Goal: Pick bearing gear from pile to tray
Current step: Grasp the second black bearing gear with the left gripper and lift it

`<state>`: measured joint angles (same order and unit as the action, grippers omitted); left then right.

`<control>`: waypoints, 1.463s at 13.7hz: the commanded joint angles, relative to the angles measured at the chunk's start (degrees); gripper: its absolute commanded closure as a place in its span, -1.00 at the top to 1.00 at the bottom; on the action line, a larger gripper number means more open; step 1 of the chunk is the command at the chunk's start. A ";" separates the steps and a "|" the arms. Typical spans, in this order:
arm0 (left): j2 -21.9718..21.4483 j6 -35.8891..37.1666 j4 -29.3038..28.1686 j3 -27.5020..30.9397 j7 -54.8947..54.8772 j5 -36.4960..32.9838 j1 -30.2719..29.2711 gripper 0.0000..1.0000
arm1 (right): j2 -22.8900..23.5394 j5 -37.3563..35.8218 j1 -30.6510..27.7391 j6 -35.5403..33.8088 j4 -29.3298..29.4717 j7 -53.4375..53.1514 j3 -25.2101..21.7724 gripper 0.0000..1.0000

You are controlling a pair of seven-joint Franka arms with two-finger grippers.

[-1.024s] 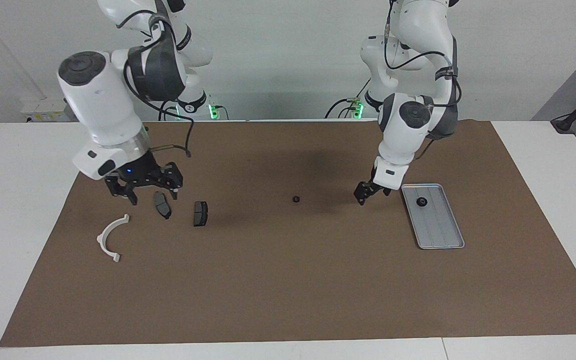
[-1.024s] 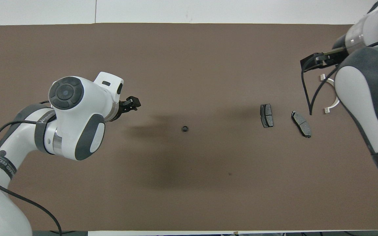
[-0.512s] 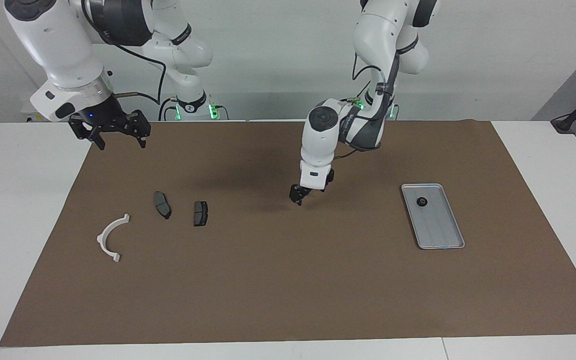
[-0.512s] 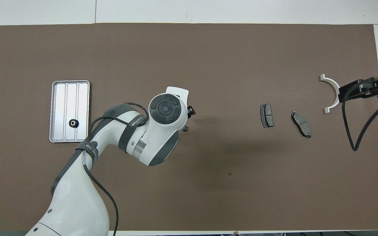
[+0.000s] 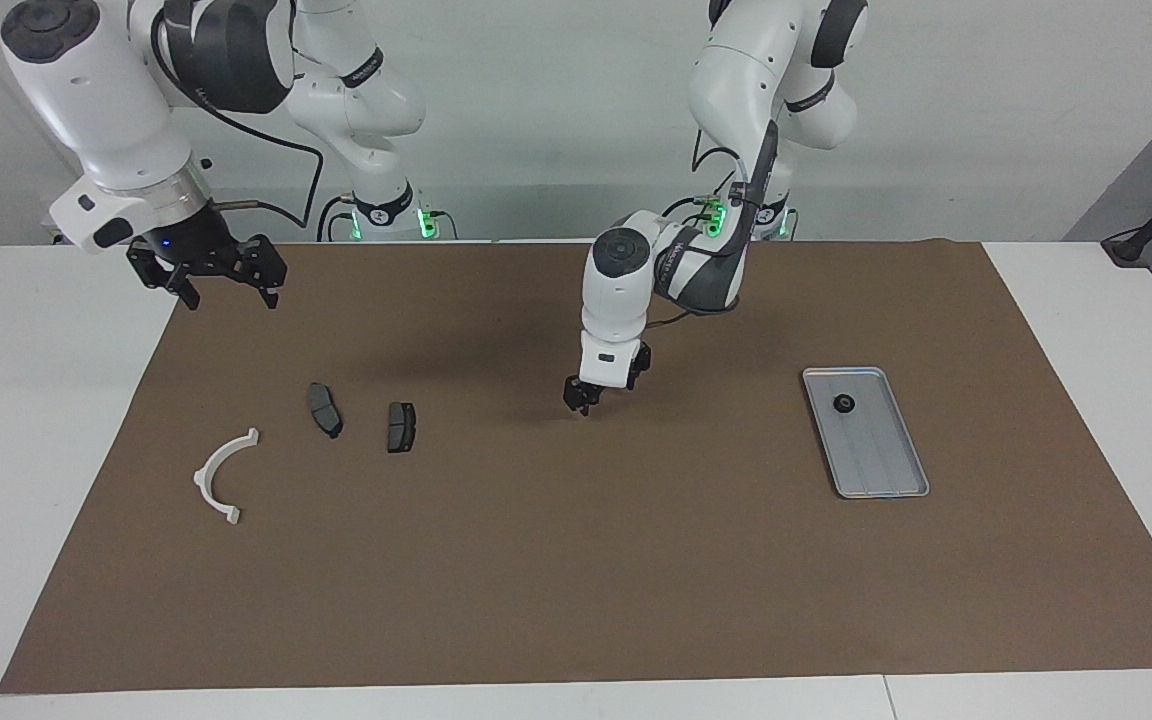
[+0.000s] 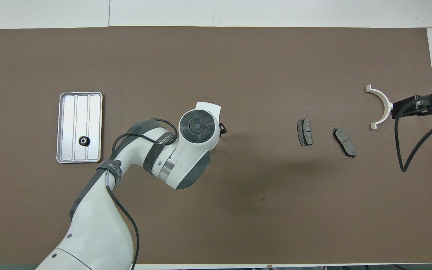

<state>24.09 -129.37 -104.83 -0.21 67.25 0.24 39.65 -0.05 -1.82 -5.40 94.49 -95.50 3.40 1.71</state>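
The silver tray [image 5: 881, 455] lies toward the left arm's end of the mat, and also shows in the overhead view [image 6: 69, 123]. One small black gear [image 5: 844, 405] sits in it [image 6: 84, 141]. The pile lies toward the right arm's end: two dark brake pads [image 5: 325, 409] [image 5: 401, 426] and a white half-ring [image 5: 221, 475]. My left gripper [image 5: 581, 398] is low over the mat's middle, at the spot where a loose black gear lay. That gear is hidden by the gripper and wrist [image 6: 221, 130]. My right gripper [image 5: 224, 285] is open, empty and raised over the mat's edge.
The brown mat [image 5: 576, 560] covers most of the white table. In the overhead view the brake pads [image 6: 304, 132] [image 6: 344, 141] and the half-ring [image 6: 381, 107] lie apart from one another. The right arm's cable [image 6: 401, 150] hangs beside the half-ring.
My left arm swung from beside the tray to the loose gear in the mat's middle and came down over it. My right gripper rose from the brake pads to the mat's edge.
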 commanded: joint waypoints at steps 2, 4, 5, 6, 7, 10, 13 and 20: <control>0.61 -0.71 -0.02 1.00 3.15 -1.38 2.27 0.77 | -0.65 1.56 1.71 0.88 -0.30 2.66 -3.38 1.00; 2.70 -0.62 0.42 1.17 3.50 -2.08 3.66 0.73 | -0.13 1.56 1.71 0.18 0.75 2.57 -3.38 1.00; 2.63 0.16 0.33 1.26 3.50 -2.43 4.02 0.72 | -0.21 1.56 1.71 0.08 0.76 2.49 -3.38 1.00; 2.63 0.35 0.24 1.26 3.50 -2.52 3.94 0.68 | -0.21 1.56 1.71 0.08 0.84 2.48 -3.38 1.00; 2.54 0.87 0.33 1.26 3.50 -2.43 4.03 0.64 | -0.21 1.56 1.62 0.00 0.85 2.40 -3.38 1.00; 2.63 0.00 0.24 1.17 3.50 -2.43 4.03 0.38 | -0.30 1.47 1.53 -0.79 1.20 2.31 -3.38 1.00; 2.89 -1.49 0.16 1.17 3.59 -2.43 3.85 -0.10 | -0.30 1.30 1.53 -0.80 1.20 2.31 -3.38 1.00; 2.98 -2.73 -0.37 1.96 3.59 -2.61 3.41 -0.28 | -0.30 1.30 1.45 -0.88 1.28 2.40 -3.29 1.00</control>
<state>25.96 -129.85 -104.59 0.21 69.75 -1.13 42.54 -0.20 -1.32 -3.90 94.53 -94.64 4.93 -1.30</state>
